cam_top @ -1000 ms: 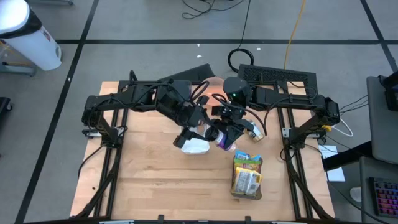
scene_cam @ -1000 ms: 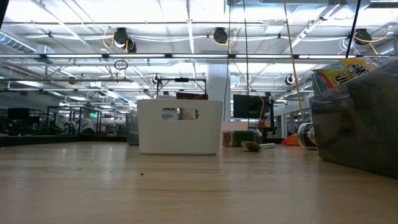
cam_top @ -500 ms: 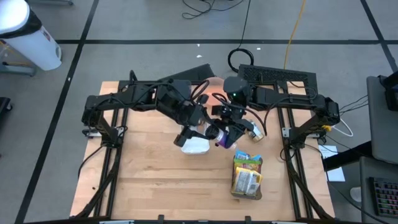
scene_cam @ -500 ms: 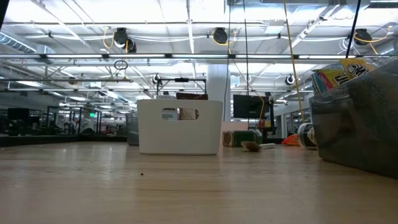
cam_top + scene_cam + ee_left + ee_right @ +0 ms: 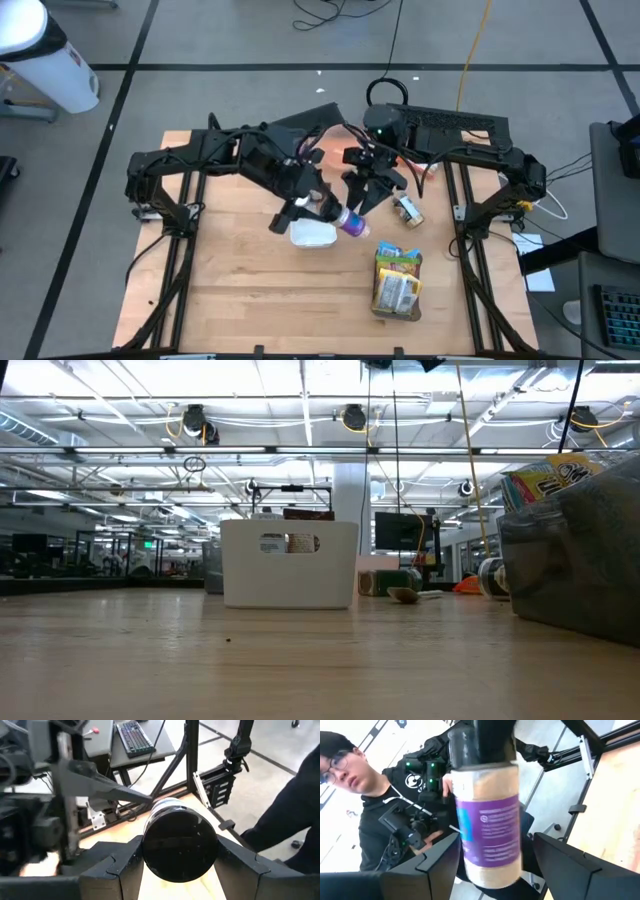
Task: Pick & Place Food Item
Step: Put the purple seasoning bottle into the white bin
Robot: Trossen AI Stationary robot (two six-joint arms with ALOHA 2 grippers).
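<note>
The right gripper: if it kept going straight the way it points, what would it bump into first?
Most likely the purple-labelled jar, which the left gripper holds just ahead of the open right gripper; depth is hard to judge.

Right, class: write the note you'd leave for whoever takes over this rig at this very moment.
Left end effector: shut on the purple-label jar at its black lid, held in the air next to the white bin.
Right end effector: open, just beyond the jar, holding nothing.
Snack box and small can lie on the table to the right.
Done: jar is picked up.
Left: set it down, probably in the bin; nothing shows in the bin yet.
</note>
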